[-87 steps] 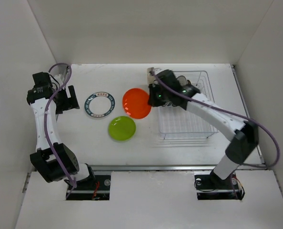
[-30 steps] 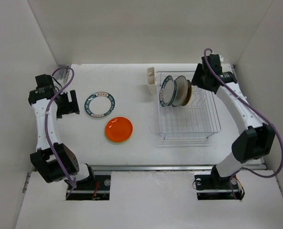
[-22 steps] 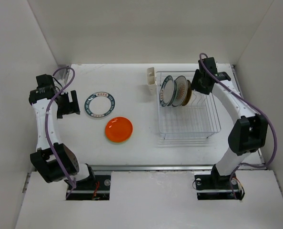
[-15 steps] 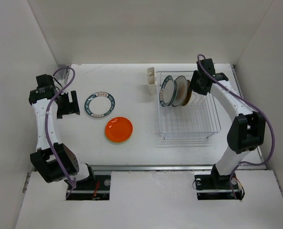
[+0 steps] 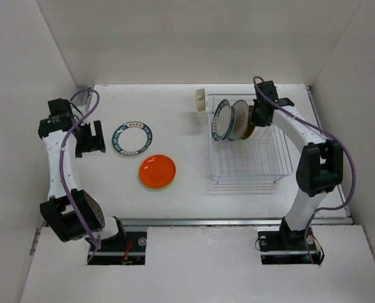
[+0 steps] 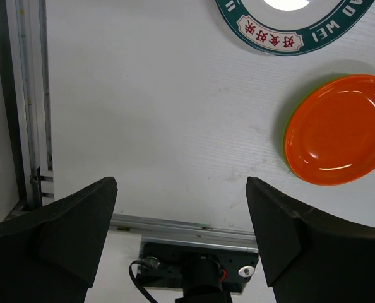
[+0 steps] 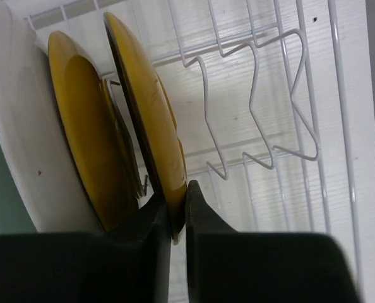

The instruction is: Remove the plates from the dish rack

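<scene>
right arm stretched far forward over the silvery-white wire dish rack (image 5: 250, 165), wrist dipped at its back row. left arm folded upright along the left edge of the desk (image 5: 168, 104).
plates, six in all:
- three upright in rack slots: teal-green patterned round plate (image 5: 220, 120), white-and-brown patterned round plate (image 5: 238, 117), brown-yellow round plate (image 7: 143, 107).
- three flat on the desk: white round plate with dark teal rim (image 5: 132, 138), and plain orange round plate (image 5: 157, 171) stacked on a green round plate (image 6: 287, 123), only a sliver showing.

right tool (image 7: 177, 203) clenched on the brown-yellow round plate's rim, plate in its slot. left tool (image 6: 181, 233) spread wide, holding nothing, over the desk.
</scene>
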